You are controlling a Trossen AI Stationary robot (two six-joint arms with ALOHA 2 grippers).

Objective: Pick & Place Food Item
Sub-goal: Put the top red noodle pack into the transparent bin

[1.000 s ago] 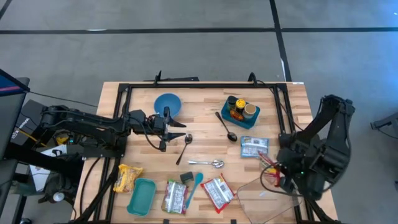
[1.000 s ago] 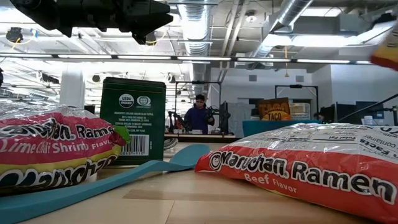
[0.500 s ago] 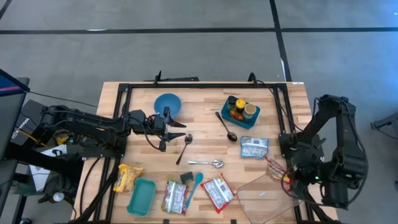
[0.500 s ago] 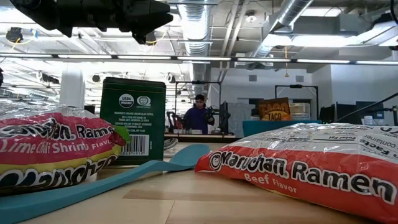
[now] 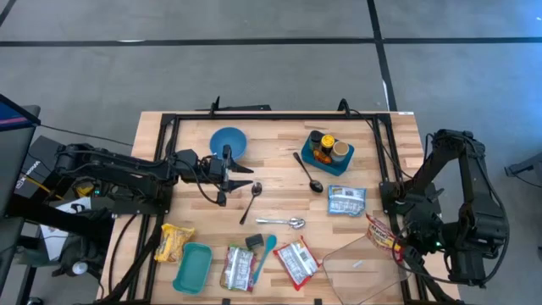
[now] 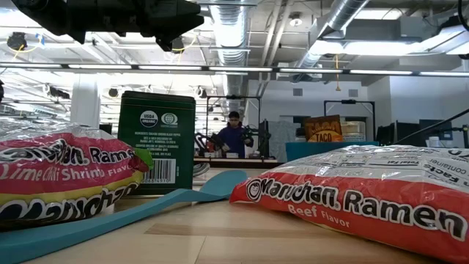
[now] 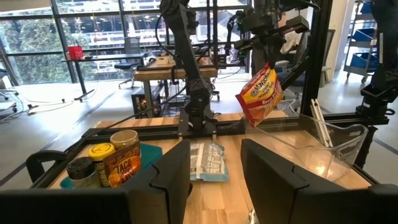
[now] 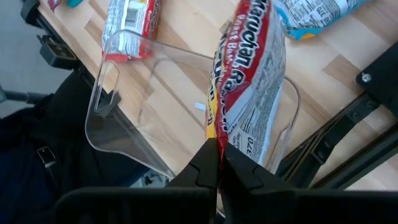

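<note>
From above, the right gripper (image 5: 398,246) hung at the wooden table's (image 5: 279,148) right edge, fingers pinched together on a red ramen packet (image 5: 381,233) beside the clear container (image 5: 360,267). A pale blue packet (image 5: 345,201) lay just beyond. The left gripper (image 5: 241,176) waited near the blue bowl (image 5: 228,141), its fingers parted with nothing between them.

At table level, the beef packet (image 6: 352,202) read "Maruchan Ramen Beef Flavor"; another packet (image 6: 66,180) read "Lime Chili Shrimp Flavor", and the green box (image 6: 157,143) "USDA Organic". A person (image 6: 233,137) stood far behind.

The left wrist camera showed the held packet dangling above the container's rim, and a "Taco" packet (image 7: 123,163).

The right wrist camera showed the fingers (image 8: 208,165) clamped on the packet's edge over the container.
</note>
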